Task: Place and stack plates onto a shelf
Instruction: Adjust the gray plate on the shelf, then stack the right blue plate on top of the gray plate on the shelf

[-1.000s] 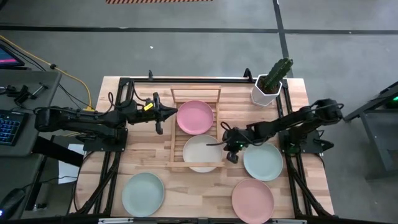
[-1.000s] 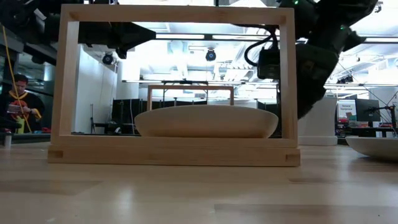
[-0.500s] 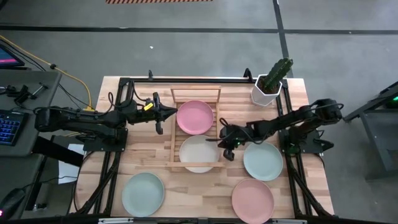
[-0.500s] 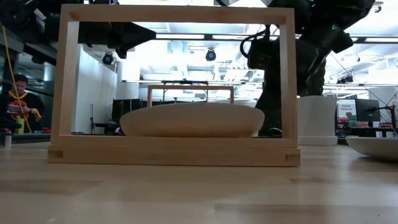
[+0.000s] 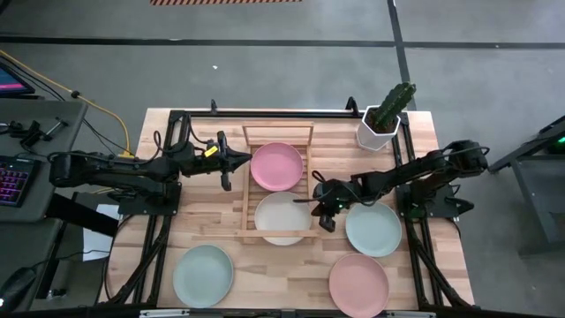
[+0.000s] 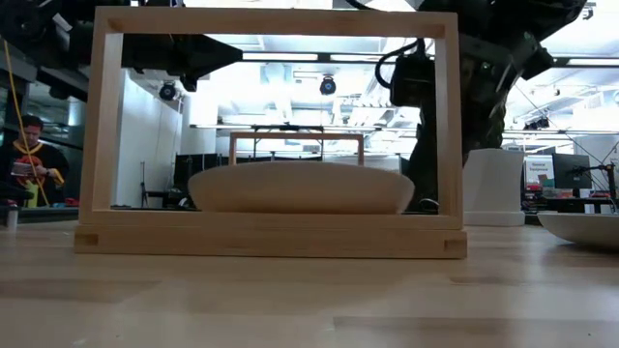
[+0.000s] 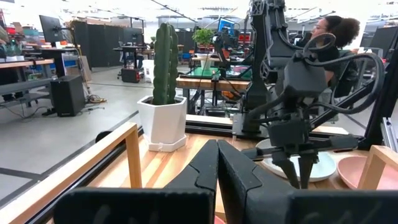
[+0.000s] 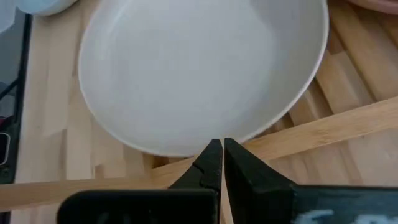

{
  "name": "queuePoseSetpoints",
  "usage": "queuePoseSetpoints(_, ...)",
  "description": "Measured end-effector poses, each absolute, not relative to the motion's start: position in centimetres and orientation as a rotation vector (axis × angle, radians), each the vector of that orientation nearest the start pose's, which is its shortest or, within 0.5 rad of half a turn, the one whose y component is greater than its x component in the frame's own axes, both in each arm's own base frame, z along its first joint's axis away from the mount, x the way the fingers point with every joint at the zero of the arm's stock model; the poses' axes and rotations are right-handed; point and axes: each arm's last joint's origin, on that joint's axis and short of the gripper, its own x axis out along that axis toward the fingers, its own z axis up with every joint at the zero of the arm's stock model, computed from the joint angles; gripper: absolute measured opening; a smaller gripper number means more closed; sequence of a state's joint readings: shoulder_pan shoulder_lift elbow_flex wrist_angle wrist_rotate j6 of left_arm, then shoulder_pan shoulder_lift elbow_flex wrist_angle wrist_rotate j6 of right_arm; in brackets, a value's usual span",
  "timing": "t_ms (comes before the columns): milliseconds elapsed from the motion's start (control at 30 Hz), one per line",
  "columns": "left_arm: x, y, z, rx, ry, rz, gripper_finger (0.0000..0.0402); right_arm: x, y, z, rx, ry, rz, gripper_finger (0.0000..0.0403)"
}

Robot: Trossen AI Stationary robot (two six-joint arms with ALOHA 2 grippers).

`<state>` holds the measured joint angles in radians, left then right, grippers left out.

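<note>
A: Where is the right end effector (image 5: 324,210)?

B: At the right edge of the shelf (image 5: 277,132), just beside the cream plate (image 5: 283,216). Its wrist view shows the two fingers pressed together, gripping nothing, tips at the plate's rim above a slat.

A: And the left end effector (image 5: 231,162)?

B: It hangs at the shelf's left side, next to the pink plate (image 5: 276,165). Its fingers are also pressed together and empty.

A: What is on the shelf?

B: Two plates side by side: the pink one in the far half, the cream one in the near half. In the low view the cream plate (image 6: 295,188) sits inside the wooden frame (image 6: 276,21).

A: The other plates?

B: On the worktop (image 5: 203,221): a mint plate (image 5: 202,275) near the front left, another mint plate (image 5: 373,229) right of the shelf, and a pink plate (image 5: 358,281) in front of it.

A: Any writing to read?

B: None that I can make out.

A: Other containers?

B: A white pot (image 5: 377,130) at the far right corner, holding a green cactus (image 5: 395,103).
</note>
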<state>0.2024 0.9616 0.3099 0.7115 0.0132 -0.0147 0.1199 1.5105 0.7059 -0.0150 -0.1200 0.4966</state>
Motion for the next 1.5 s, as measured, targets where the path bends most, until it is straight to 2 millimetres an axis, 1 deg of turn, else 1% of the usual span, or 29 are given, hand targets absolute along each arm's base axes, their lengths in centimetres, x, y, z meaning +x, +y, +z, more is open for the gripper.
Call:
queuePoseSetpoints(200,19.3,3.9,22.5,-0.008,-0.061,0.189,0.0,27.7,3.6,15.8,0.525,0.909,-0.041,0.0)
queuePoseSetpoints(333,19.3,3.9,22.5,-0.008,-0.061,0.189,0.0,27.9,3.7,15.7,0.548,0.899,-0.051,0.0)
queuePoseSetpoints(533,19.3,3.9,22.5,-0.008,-0.061,0.189,0.0,28.4,3.9,13.6,0.581,0.98,-0.022,0.0)
queuePoseSetpoints(600,19.3,3.9,22.5,-0.008,-0.061,0.189,0.0,28.4,3.8,13.3,0.595,0.994,-0.021,0.0)
queuePoseSetpoints(733,19.3,3.9,22.5,-0.008,-0.061,0.189,0.0,28.6,3.5,13.5,0.614,0.969,-0.024,0.0)
queuePoseSetpoints(1033,19.3,3.9,22.5,0.001,-0.06,0.189,0.0,29.2,3.7,14.0,0.626,0.902,0.034,0.0)
queuePoseSetpoints(1267,19.3,3.9,22.5,0.001,-0.06,0.189,0.0,29.1,3.7,14.0,0.602,0.906,0.035,0.0)
queuePoseSetpoints(1400,19.3,3.9,22.5,0.001,-0.06,0.189,0.0,28.2,3.1,14.3,0.591,0.979,0.01,0.0)
queuePoseSetpoints(1500,19.3,3.9,22.5,0.0,-0.058,0.189,0.0,26.6,2.4,15.0,0.582,1.053,-0.122,0.0)
